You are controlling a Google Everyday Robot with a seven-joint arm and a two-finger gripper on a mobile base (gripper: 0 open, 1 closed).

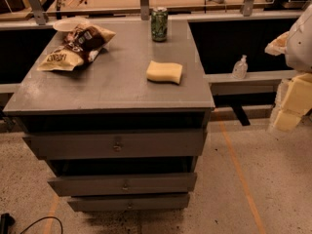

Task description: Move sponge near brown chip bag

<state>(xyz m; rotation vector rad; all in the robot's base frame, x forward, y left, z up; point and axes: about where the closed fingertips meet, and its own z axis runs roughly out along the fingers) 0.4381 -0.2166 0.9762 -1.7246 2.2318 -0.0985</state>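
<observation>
The pale yellow sponge (165, 72) lies flat on the grey cabinet top (112, 84), right of centre. The brown chip bag (76, 47) lies at the back left of the top, its tan-yellow end toward the left edge. My gripper (291, 108) with cream-coloured fingers hangs at the far right edge of the view, off the cabinet and well to the right of the sponge. It holds nothing that I can see.
A green drink can (159, 24) stands at the back of the top, behind the sponge. A white plate (68, 23) sits behind the chip bag. A small clear bottle (240, 68) stands on a ledge to the right. Three drawers (117, 145) stick out below.
</observation>
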